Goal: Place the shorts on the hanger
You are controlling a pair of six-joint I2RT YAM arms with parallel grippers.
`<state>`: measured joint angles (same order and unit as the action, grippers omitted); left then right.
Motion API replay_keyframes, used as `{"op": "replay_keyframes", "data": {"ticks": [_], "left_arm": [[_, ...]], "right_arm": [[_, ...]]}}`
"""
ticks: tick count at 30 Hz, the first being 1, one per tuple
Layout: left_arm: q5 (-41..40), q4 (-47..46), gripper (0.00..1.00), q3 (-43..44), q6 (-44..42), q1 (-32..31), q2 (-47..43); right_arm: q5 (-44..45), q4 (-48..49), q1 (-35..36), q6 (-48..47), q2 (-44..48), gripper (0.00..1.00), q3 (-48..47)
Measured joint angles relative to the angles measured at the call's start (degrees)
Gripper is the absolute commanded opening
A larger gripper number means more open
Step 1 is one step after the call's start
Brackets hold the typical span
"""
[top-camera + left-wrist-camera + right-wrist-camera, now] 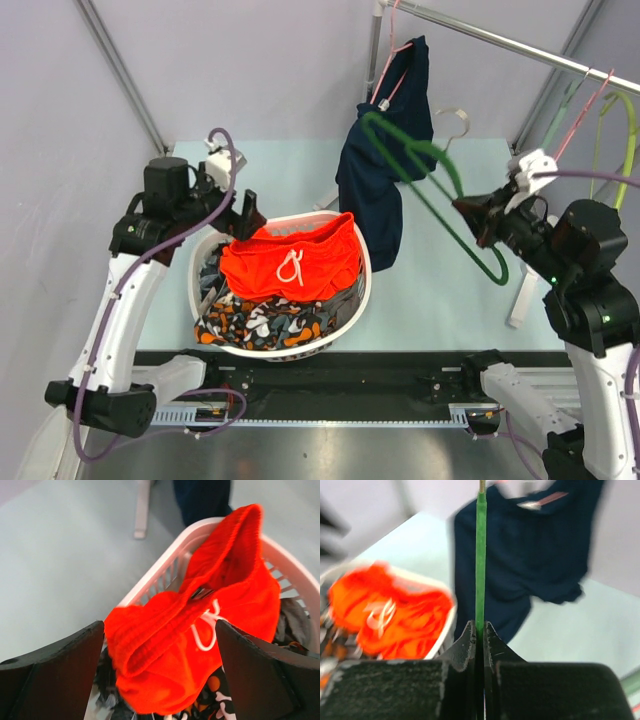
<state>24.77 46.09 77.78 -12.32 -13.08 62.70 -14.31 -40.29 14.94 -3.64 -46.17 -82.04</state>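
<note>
The orange-red shorts (290, 262) with a white drawstring lie on top of the clothes in the white basket (350, 310). My left gripper (247, 217) is open at the basket's back left rim. In the left wrist view the shorts (200, 630) lie between and below its fingers (60, 675), not gripped. My right gripper (476, 218) is shut on the dark green hanger (420, 170) and holds it in the air right of the basket. In the right wrist view the green bar (480, 555) rises from between the shut fingertips (480, 630), and the shorts (385, 615) show at left.
A dark navy garment (385, 150) hangs on a pink hanger from the rail (500, 38) at the back, behind the green hanger. Lime-green hangers (625, 120) hang at the far right. An orange-black-white patterned cloth (260, 322) lies in the basket's front.
</note>
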Motion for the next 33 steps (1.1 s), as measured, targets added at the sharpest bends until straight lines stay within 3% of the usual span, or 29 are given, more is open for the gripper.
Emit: {"op": "replay_keyframes", "data": {"ticks": [5,8,10,16,33], "left_arm": [[0.7,2.54,0.89,-2.38,0.22,6.88,0.55],[0.22,4.76,0.77,-5.92,0.13,8.98,0.02],[-0.44,6.01,0.65,-7.5,-0.17,10.08,0.0],[-1.29,7.89,0.44,-11.63,-1.49,12.52,-0.15],[-3.19,-0.11,0.42,-14.67,-5.49,12.44,4.68]], "right_arm": [[-17.22,-6.38,0.48,-12.31,-0.87,0.0,-0.74],[-23.39,-10.21,2.47,-20.06,-5.64,0.0,-2.47],[-24.17,-11.72,5.7,-24.41,-8.94,0.0,-4.02],[-22.32,-13.35,19.08,-35.71,-18.12,0.0,-7.28],[-17.46,-14.05,25.97,-45.31,-18.8,0.0,-8.94]]}}
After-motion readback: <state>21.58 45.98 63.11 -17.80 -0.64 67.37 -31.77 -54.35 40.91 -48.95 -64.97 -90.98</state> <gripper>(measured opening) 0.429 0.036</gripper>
